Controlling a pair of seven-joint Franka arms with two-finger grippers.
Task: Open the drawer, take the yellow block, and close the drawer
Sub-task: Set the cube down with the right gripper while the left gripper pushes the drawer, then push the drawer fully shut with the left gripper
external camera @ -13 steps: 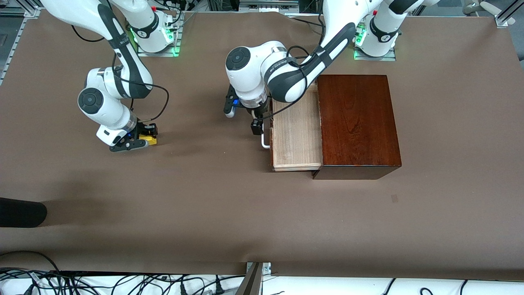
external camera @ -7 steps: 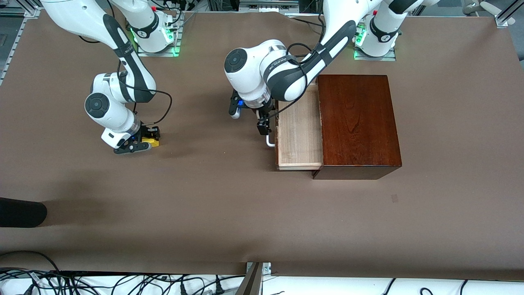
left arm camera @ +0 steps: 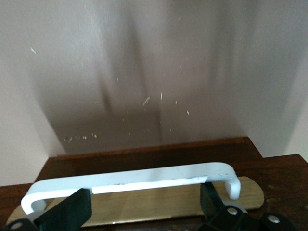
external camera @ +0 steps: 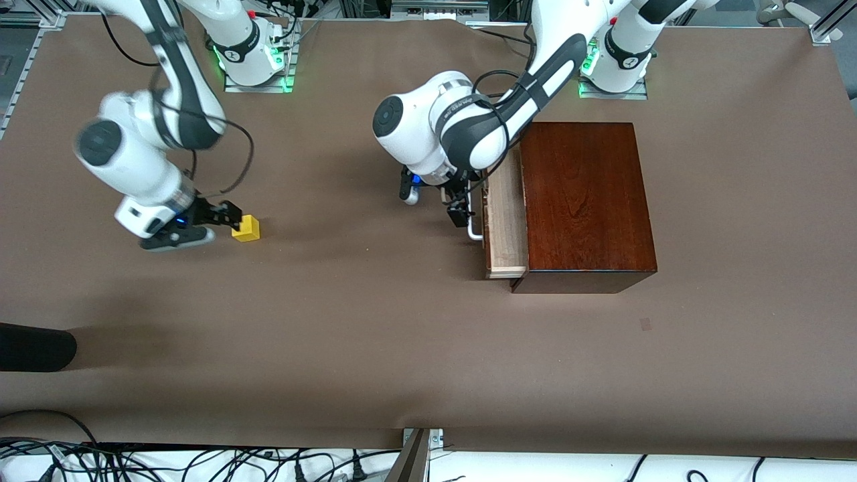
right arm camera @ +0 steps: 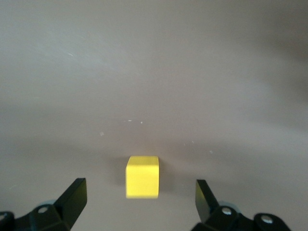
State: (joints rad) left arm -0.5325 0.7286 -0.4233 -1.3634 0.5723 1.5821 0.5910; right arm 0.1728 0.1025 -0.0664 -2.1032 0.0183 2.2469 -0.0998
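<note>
We see the yellow block [external camera: 246, 228] resting on the brown table [external camera: 348, 335], well apart from the mahogany box [external camera: 584, 201] and toward the right arm's end of the table. The right gripper [external camera: 201, 224] is well above the block with its fingers spread wide and holding nothing; in the right wrist view the block [right arm camera: 142, 176] stands alone between the two fingertips [right arm camera: 74, 195], touching neither.

At the box, the drawer [external camera: 503, 221] shows only a narrow strip of pale wood sticking out of the face that looks toward the right arm's end. The left gripper [external camera: 462, 209] is at the drawer's white handle [external camera: 474, 221], its fingers parted wide. In the left wrist view the handle [left arm camera: 130, 182] runs across between the fingers [left arm camera: 72, 211], with no grip on the bar.
</note>
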